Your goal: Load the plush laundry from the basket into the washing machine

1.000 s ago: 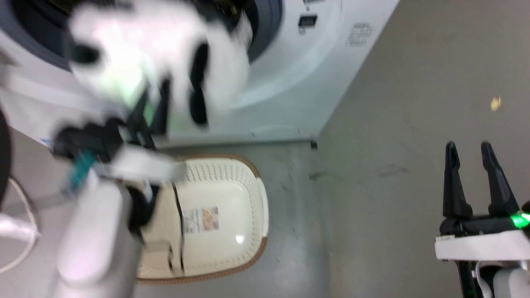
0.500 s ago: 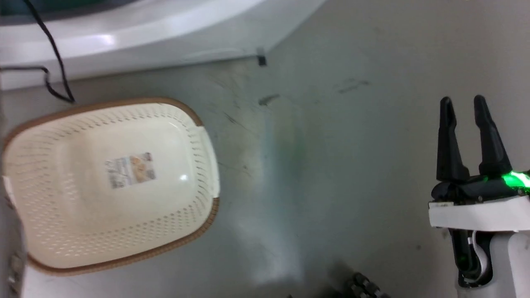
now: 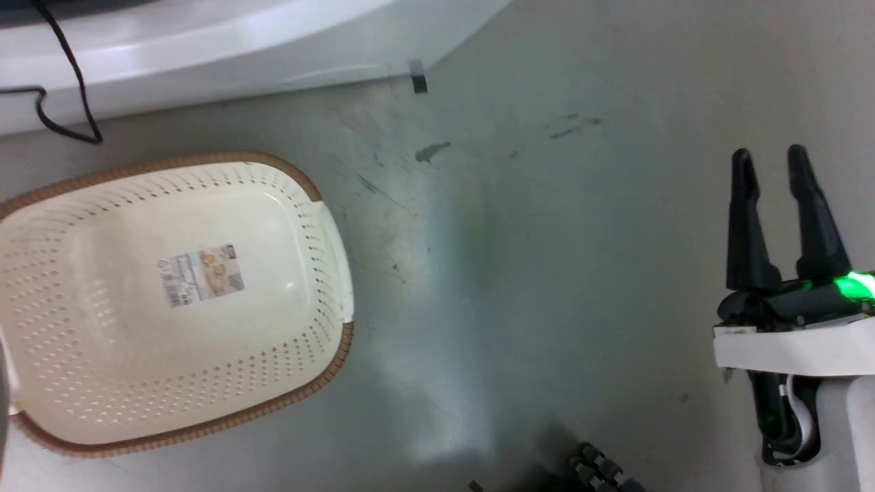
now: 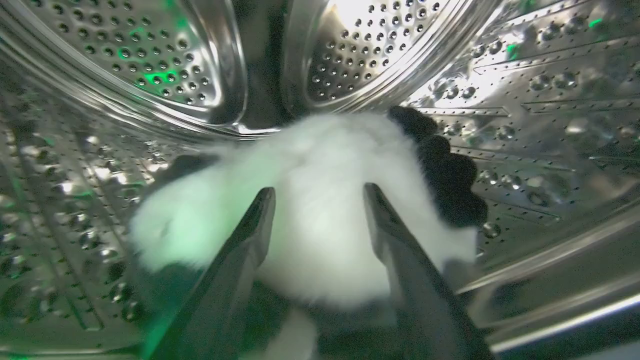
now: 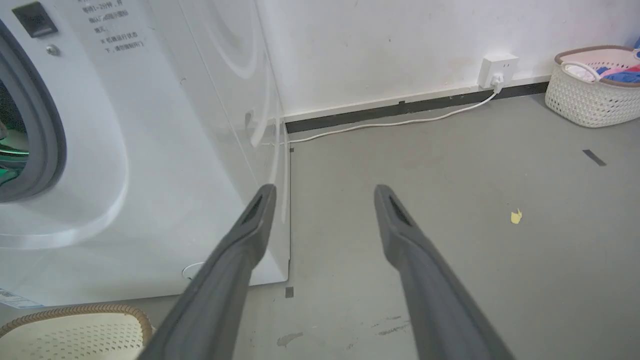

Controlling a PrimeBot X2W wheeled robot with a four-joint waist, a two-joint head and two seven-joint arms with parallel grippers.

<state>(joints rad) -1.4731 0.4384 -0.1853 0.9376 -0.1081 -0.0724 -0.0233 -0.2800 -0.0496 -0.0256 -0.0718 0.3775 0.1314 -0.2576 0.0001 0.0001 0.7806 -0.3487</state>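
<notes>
Loading looks done — plush laundry (image 4: 310,165) lies mid-frame in the washing machine (image 4: 150,60), basket (image 3: 301,342) lower-left bare; left gripper (image 4: 318,196), right gripper (image 3: 769,156) gape.

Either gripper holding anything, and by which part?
Nothing held. The left gripper stands open over the fluffy white-and-black plush toy lying in the steel drum; the right gripper is open, empty.

A white socket (image 5: 496,70) sits low on the white wall (image 5: 375,45), just above a dark baseboard (image 5: 415,105). A white cable (image 5: 400,122) leaves it along the grey floor (image 5: 450,165). Right of the socket stands a woven basket (image 5: 585,106) holding coloured clothes (image 5: 617,75).
</notes>
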